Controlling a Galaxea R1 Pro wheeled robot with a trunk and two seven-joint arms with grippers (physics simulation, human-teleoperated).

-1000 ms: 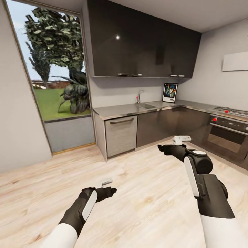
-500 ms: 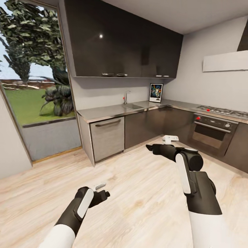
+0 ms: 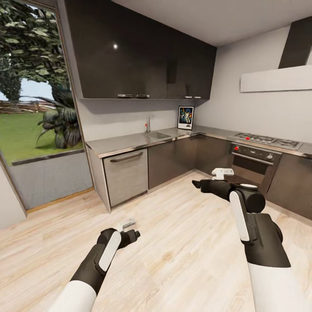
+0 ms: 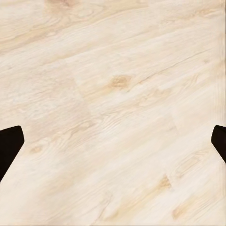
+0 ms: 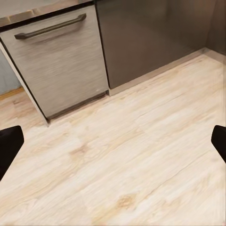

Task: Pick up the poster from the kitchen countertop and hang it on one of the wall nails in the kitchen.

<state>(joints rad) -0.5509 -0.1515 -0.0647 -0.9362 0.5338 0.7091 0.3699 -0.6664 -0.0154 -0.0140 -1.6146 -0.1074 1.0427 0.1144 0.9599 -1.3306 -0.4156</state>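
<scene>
head view: the poster [image 3: 186, 118] stands upright at the back corner of the kitchen countertop [image 3: 130, 141], leaning against the pale wall, right of the sink [image 3: 157, 135] and tap [image 3: 148, 123]. both arms hang over the wooden floor [image 3: 182, 242], well apart from the counter; the left gripper [image 3: 128, 225] and right gripper [image 3: 222, 173] carry nothing. left wrist view: dark fingertips [image 4: 9, 146] sit at opposite edges, jaws spread wide above bare floor. right wrist view: fingertips [image 5: 9, 143] equally wide apart, empty, facing the dishwasher [image 5: 59, 66].
</scene>
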